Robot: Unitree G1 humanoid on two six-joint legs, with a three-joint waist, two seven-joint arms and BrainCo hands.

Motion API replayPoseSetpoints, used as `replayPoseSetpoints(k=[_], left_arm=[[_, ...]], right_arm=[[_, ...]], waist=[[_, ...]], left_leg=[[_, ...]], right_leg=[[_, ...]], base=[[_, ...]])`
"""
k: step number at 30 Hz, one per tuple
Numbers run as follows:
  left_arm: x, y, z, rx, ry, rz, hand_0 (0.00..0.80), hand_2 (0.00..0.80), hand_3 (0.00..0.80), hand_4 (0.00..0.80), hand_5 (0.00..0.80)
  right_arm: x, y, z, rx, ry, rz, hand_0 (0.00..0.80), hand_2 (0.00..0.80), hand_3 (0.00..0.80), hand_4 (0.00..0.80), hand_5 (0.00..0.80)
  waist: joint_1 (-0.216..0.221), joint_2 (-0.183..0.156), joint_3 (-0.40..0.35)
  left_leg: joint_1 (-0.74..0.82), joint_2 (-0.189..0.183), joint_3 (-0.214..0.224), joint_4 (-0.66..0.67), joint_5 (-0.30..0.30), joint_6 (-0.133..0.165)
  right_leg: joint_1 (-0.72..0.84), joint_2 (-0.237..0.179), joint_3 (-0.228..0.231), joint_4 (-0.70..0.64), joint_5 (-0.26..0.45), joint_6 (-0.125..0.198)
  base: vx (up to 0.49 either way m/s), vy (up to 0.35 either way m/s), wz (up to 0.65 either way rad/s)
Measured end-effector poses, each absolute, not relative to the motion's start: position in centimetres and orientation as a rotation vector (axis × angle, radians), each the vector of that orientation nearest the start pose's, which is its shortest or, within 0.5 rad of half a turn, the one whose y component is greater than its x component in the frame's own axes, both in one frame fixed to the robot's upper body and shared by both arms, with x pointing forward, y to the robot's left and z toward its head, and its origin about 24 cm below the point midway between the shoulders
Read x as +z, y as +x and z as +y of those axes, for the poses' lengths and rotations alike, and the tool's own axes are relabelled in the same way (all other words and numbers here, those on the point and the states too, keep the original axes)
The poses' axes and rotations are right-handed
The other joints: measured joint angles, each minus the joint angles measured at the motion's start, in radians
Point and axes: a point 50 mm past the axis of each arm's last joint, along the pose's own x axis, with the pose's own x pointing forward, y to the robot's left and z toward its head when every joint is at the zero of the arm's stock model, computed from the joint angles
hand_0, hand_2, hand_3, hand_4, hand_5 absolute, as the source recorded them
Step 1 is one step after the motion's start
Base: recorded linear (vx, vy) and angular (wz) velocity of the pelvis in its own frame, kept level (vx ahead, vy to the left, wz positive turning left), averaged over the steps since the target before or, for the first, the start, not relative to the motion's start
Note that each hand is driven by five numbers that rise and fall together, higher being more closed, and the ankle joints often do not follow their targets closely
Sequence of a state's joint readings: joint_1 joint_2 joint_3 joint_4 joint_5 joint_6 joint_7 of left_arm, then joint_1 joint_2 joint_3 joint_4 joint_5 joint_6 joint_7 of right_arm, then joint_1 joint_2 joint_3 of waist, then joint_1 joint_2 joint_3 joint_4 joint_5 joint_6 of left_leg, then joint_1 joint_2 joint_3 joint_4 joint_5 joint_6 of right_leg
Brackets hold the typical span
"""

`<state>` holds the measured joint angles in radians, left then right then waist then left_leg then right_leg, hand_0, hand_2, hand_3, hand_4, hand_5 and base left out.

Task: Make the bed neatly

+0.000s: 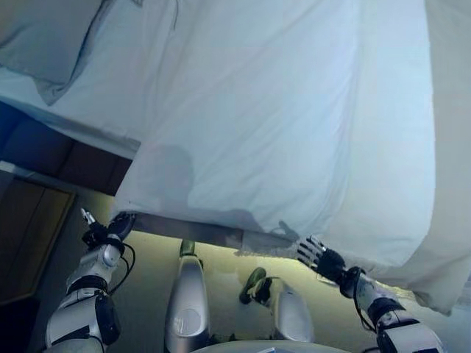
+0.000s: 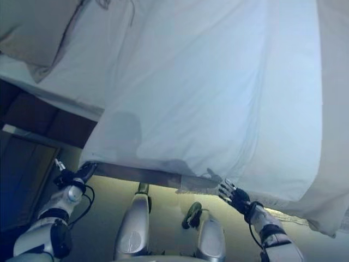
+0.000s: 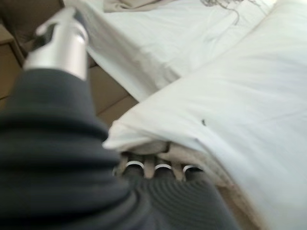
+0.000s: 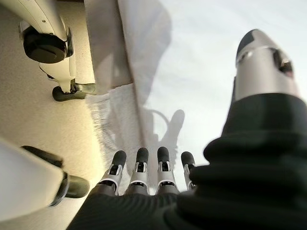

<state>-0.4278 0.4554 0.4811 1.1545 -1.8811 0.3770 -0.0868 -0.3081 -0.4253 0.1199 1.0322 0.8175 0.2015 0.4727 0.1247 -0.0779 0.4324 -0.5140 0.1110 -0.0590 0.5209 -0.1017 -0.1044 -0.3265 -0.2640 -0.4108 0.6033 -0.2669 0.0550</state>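
**Both hands at the near edge of the duvet**

Nearest the head camera, the two hands are sitting low at the bedside. Left hand [image 1: 110, 229] is reaching under the near-left corner of the white duvet [image 1: 280, 110]; in its wrist view its fingers [image 3: 163, 168] are going in beneath the cloth fold, tips hidden, so I cannot tell whether they are gripping. Right hand [image 1: 321, 257] is hovering at the duvet's near edge further right, fingers [image 4: 141, 167] straight and spread, holding nothing, tips near the cloth.

Duvet is lying soft and lightly creased across the bed, overhanging the near side, with a rougher fringed cloth edge [image 4: 112, 120] showing below it. Pale carpeted floor [image 4: 43, 124] is running alongside.

Farther off, a pillow [image 1: 44, 37] is resting at the far-left end on the white sheet [image 3: 158, 43]. Dark wooden panelling [image 1: 44, 158] is standing beside the bed on the left.
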Motion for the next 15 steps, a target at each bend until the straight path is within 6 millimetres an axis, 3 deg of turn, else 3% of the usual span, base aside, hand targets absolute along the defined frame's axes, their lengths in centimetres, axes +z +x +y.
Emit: replayPoseSetpoints(k=[5, 9, 15], left_arm=[[-2.2, 26.9, 31.8, 0.536, -1.872, 0.046, 0.0, 0.0, 0.0, 0.0, 0.0], [-2.3, 26.6, 32.3, 0.545, -1.883, 0.01, 0.0, 0.0, 0.0, 0.0, 0.0], [-1.8, 26.8, 32.9, 0.541, -1.874, -0.013, 0.0, 0.0, 0.0, 0.0, 0.0]], right_arm=[[-5.9, 25.1, -26.4, 0.11, 0.507, 0.685, 0.0, 0.0, 0.0, 0.0, 0.0], [-4.8, 25.2, -28.2, 0.122, 0.46, 0.671, 0.0, 0.0, 0.0, 0.0, 0.0], [-4.1, 25.7, -28.5, 0.162, 0.445, 0.651, 0.0, 0.0, 0.0, 0.0, 0.0]], waist=[[0.004, 0.004, 0.004], [0.006, 0.004, 0.004], [0.005, 0.012, 0.009]], left_leg=[[-0.033, -0.003, 0.0, 0.035, -0.014, 0.008], [-0.066, 0.008, -0.002, 0.068, -0.025, -0.003], [-0.133, 0.024, -0.018, 0.135, -0.047, -0.02]], right_leg=[[-0.037, -0.012, 0.018, 0.036, -0.021, 0.012], [-0.077, -0.012, 0.021, 0.082, -0.038, 0.004], [-0.135, -0.006, 0.02, 0.151, -0.07, -0.01]], base=[[-0.042, 0.083, -0.05], [-0.039, 0.049, -0.05], [-0.018, -0.015, -0.01]])
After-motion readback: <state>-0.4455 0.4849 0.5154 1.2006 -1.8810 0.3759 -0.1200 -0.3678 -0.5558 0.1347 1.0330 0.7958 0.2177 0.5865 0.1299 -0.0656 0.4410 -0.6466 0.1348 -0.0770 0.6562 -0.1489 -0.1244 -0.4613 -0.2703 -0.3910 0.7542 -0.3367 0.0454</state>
